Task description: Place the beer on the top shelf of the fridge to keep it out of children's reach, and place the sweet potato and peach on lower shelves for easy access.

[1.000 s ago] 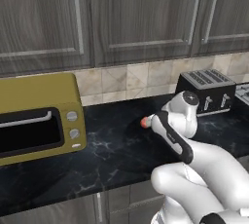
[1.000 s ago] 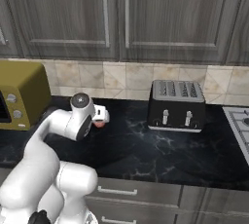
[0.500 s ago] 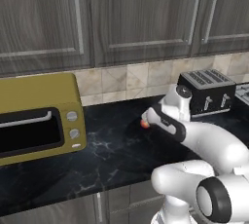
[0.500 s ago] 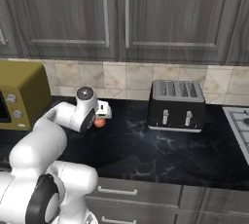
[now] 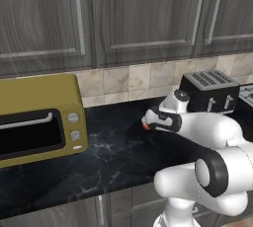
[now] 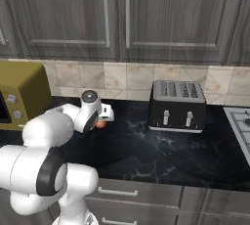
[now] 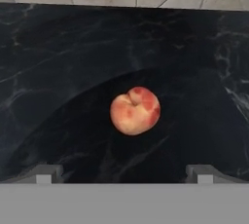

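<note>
The peach (image 7: 135, 111), round and orange-red, lies alone on the black marble counter (image 7: 58, 62). It is centred in the hand view, ahead of the two finger tips (image 7: 44, 173). My gripper (image 7: 124, 175) is open and empty, with the jaws spread wider than the fruit. In the left base view the gripper (image 5: 147, 122) hangs just over the peach (image 5: 146, 127), of which only a sliver shows. From the right base camera the peach (image 6: 100, 124) peeks out under the gripper (image 6: 105, 117). The beer, sweet potato and fridge are out of view.
A yellow toaster oven (image 5: 34, 117) stands at the counter's left. A black toaster (image 6: 178, 104) sits to the right against the tiled backsplash (image 6: 127, 77). A stove corner (image 6: 241, 126) shows at the far right. Dark wall cabinets (image 5: 138, 14) hang above.
The hand has stayed over the peach with the jaws open. The arm behind it has swung and folded, its elbow rising.
</note>
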### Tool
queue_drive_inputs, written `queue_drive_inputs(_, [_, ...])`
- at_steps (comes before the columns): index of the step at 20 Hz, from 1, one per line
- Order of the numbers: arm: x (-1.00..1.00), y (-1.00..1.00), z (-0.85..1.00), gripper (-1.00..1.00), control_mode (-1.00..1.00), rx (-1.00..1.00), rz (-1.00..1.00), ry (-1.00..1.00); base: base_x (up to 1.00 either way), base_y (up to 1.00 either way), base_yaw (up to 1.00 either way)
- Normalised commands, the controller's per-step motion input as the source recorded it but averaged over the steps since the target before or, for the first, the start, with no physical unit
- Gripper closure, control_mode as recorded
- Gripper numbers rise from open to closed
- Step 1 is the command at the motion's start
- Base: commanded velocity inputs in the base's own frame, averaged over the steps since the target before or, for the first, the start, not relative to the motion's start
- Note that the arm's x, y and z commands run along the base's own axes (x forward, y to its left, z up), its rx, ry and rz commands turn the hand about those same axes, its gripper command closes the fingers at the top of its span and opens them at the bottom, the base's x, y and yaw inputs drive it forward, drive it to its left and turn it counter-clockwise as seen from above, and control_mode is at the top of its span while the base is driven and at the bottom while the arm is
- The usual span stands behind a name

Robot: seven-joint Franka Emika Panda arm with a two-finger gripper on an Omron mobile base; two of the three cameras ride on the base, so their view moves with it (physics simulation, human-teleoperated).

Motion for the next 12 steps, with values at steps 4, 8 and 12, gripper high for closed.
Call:
queue_drive_inputs(4, [0.23,0.0,-0.46,-1.0,-1.0,0.0,0.0,0.0,0.0,0.0,0.0])
queue_drive_inputs(8, [0.28,0.0,-0.29,-1.0,-1.0,0.0,0.0,0.0,0.0,0.0,0.0])
queue_drive_inputs(12, [0.33,0.0,-0.14,-1.0,-1.0,0.0,0.0,0.0,0.0,0.0,0.0])
